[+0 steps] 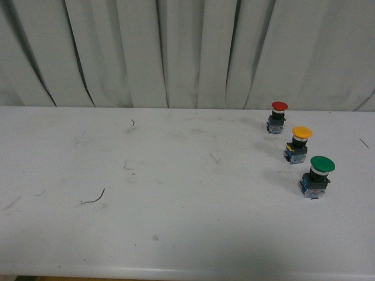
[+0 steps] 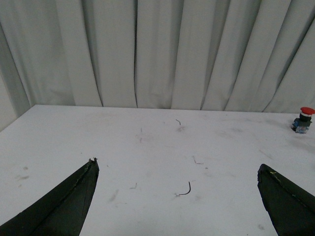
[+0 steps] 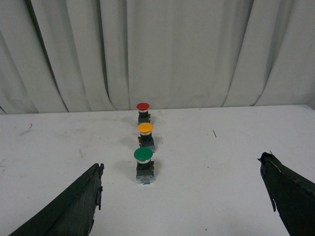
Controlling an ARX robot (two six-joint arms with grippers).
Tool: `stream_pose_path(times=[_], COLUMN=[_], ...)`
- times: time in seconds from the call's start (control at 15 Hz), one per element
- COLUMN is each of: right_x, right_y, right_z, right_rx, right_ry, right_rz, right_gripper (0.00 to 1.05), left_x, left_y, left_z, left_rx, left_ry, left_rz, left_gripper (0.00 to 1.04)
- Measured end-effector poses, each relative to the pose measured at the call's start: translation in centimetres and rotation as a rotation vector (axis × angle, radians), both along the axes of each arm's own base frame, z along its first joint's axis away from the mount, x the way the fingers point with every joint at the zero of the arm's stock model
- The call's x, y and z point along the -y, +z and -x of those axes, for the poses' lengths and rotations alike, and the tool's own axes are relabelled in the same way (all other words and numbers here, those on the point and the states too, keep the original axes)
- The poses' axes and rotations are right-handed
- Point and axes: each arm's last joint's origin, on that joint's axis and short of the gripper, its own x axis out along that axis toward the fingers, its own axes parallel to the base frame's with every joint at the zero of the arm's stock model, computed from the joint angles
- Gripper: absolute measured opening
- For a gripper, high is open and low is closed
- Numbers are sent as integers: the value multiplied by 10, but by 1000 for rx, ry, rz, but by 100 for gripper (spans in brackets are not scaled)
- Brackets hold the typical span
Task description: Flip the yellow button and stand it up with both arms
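The yellow button (image 1: 299, 144) stands upright on the white table at the right, cap up, between a red-capped button and a green-capped one. In the right wrist view the yellow button (image 3: 145, 134) is the middle of the three in a row. My right gripper (image 3: 181, 167) is open and empty, its black fingers (image 3: 78, 201) wide apart, well short of the row. My left gripper (image 2: 177, 164) is open and empty too, over bare table far from the yellow button, which does not show in that view. Neither arm shows in the front view.
The red-capped button (image 1: 278, 116) stands behind the yellow one and the green-capped button (image 1: 318, 175) in front of it, each about a button's width away. A dark curved thread (image 1: 94, 199) lies on the table's left. Grey curtain (image 1: 187, 52) closes off the far edge.
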Motion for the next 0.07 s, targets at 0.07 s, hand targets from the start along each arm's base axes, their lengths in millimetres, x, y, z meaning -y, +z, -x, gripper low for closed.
stream_pose_path(times=[0.07], right_x=[0], right_y=[0], right_z=[0], right_rx=[0], right_ry=[0], right_rz=[0], right_gripper=[98], left_x=[0], left_y=[0], left_z=[0], left_rx=[0], left_ry=[0], left_rz=[0], left_gripper=[98])
